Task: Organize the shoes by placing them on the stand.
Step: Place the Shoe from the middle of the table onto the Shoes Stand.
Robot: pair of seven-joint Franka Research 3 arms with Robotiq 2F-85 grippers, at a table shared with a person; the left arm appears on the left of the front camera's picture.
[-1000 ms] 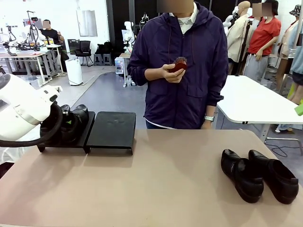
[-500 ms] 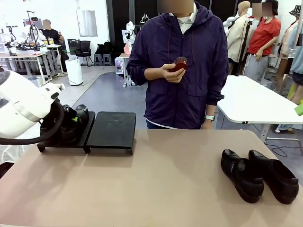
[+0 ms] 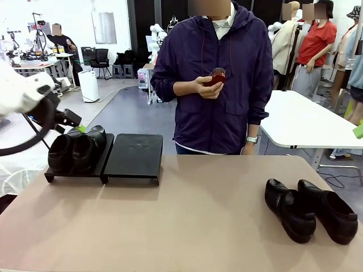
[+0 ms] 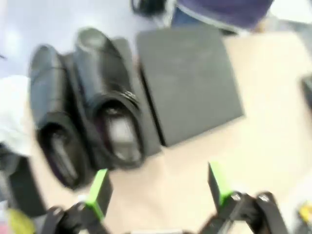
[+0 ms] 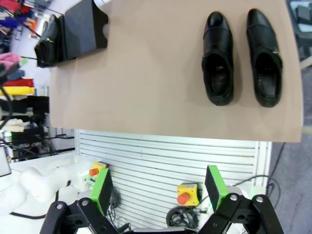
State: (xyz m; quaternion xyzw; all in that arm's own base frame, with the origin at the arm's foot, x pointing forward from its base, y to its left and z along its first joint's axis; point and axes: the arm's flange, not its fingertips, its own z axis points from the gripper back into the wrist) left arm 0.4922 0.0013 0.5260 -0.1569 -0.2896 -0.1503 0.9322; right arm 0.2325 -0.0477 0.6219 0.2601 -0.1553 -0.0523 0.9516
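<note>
Shoes lie in two pairs. One pair [image 4: 83, 107] sits on the stand [image 4: 190, 83], just beyond the left gripper [image 4: 158, 187], whose jaws are wide apart and empty. The other pair [image 5: 241, 56] lies on the table [image 5: 146, 73], far ahead of the right gripper [image 5: 158, 187], whose jaws are likewise apart. The risk is that a careless retreat by the left gripper clips the near pair and nudges it off.

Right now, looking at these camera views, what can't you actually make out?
Left wrist view: blur smears the two shoes on the stand, so their surface detail is lost.
Front view: the red-brown object in the person's hand is too small and finger-covered to identify.
Front view: the left gripper is partly hidden by its own wrist and cable.
</note>
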